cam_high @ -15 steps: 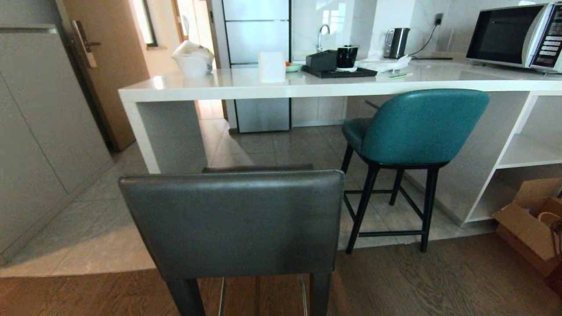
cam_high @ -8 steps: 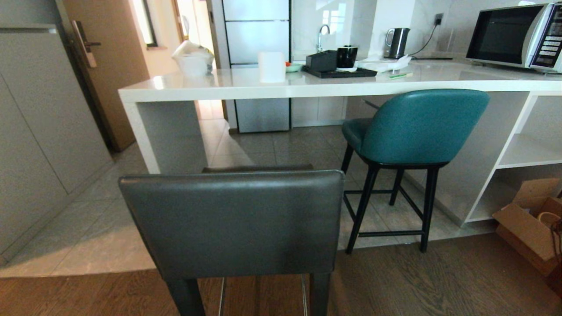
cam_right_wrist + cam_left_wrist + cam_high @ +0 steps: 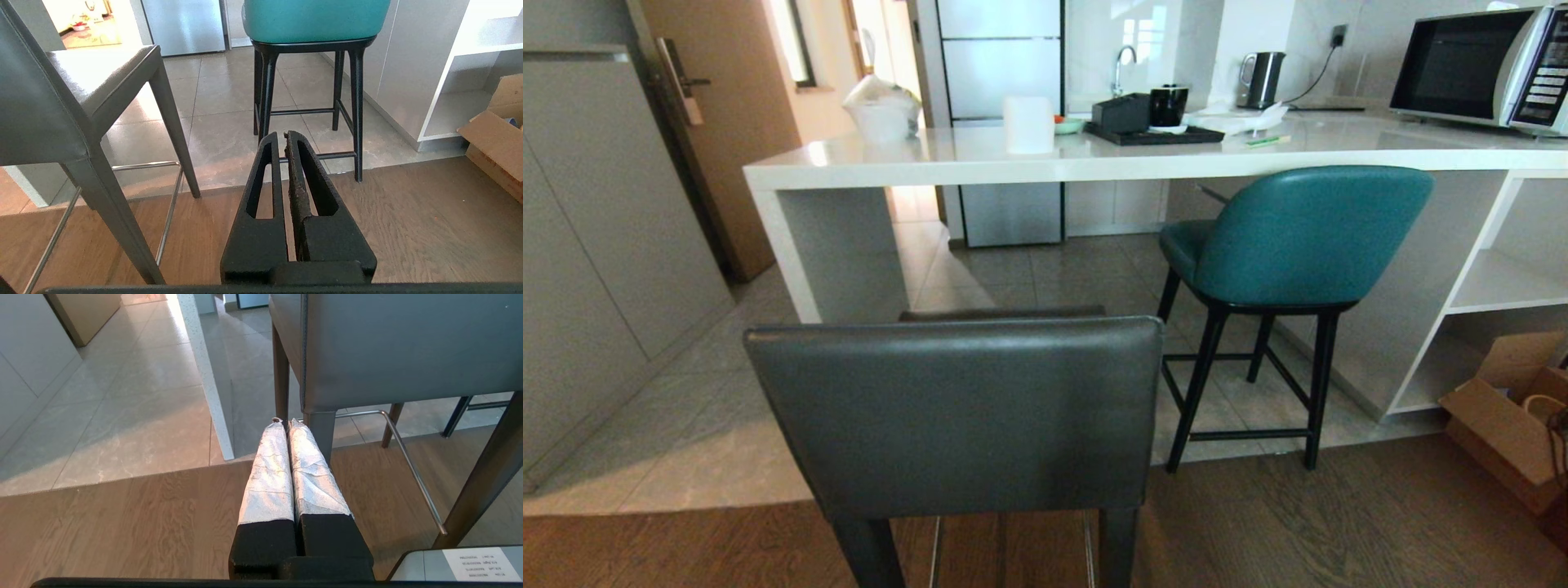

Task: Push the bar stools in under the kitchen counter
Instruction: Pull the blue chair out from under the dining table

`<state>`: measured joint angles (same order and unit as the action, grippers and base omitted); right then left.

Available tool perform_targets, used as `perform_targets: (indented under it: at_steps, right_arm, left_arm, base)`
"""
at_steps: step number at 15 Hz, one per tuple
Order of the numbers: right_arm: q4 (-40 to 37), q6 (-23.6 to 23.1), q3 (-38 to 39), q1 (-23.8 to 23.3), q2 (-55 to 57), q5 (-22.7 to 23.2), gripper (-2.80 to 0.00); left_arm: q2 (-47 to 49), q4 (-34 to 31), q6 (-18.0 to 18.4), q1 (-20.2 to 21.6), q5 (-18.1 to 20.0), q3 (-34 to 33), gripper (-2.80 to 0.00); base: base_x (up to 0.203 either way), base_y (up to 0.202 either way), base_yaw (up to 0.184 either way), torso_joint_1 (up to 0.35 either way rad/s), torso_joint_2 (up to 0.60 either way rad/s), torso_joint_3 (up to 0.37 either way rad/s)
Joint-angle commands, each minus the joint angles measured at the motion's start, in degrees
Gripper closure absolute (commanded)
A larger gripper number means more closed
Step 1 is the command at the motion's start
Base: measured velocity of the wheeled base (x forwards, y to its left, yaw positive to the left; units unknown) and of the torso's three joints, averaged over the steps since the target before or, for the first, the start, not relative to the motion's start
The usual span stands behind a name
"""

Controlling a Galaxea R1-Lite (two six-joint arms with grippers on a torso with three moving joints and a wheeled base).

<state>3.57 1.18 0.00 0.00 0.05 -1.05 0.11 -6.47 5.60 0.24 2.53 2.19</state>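
Note:
The grey-backed bar stool (image 3: pixel 956 416) stands close in front of me, out from the white kitchen counter (image 3: pixel 1054 159). The teal bar stool (image 3: pixel 1298 237) stands to its right, seat partly under the counter edge. Neither arm shows in the head view. My left gripper (image 3: pixel 284 421) is shut, empty, low behind the grey stool's (image 3: pixel 408 347) back leg. My right gripper (image 3: pixel 284 134) is shut with nothing in it, between the grey stool (image 3: pixel 41 110) and the teal stool (image 3: pixel 314 20), apart from both.
A cardboard box (image 3: pixel 1507 416) lies on the floor at the right by the white shelving (image 3: pixel 1503 286). A microwave (image 3: pixel 1478 69), kettle (image 3: pixel 1262 77) and tray (image 3: pixel 1156 131) sit on the counter. Grey cabinets (image 3: pixel 596 245) line the left side.

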Motion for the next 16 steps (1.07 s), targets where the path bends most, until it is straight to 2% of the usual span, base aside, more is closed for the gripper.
perform_targets:
  at_steps: [1, 13, 16]
  right_arm:
    - [0.03, 0.05, 1.41, 0.00, -0.05, -0.01, 0.00]
    - [0.03, 0.22, 1.41, 0.00, -0.05, -0.01, 0.00]
    - [0.06, 0.23, 1.41, 0.00, -0.05, -0.01, 0.00]
  left_arm:
    - [-0.05, -0.12, 0.03, 0.02, 0.02, 0.00, 0.00]
    - [-0.11, -0.05, -0.50, -0.16, 0.02, 0.00, 0.00]
    - [-0.11, -0.03, -1.26, -0.16, 0.02, 0.00, 0.00]
  base:
    - [0.000, 0.000, 0.000, 0.000, 0.00, 0.000]
    - [0.000, 0.000, 0.000, 0.000, 0.00, 0.000]
    - [0.001, -0.139, -0.005, 0.005, 0.00, 0.003]
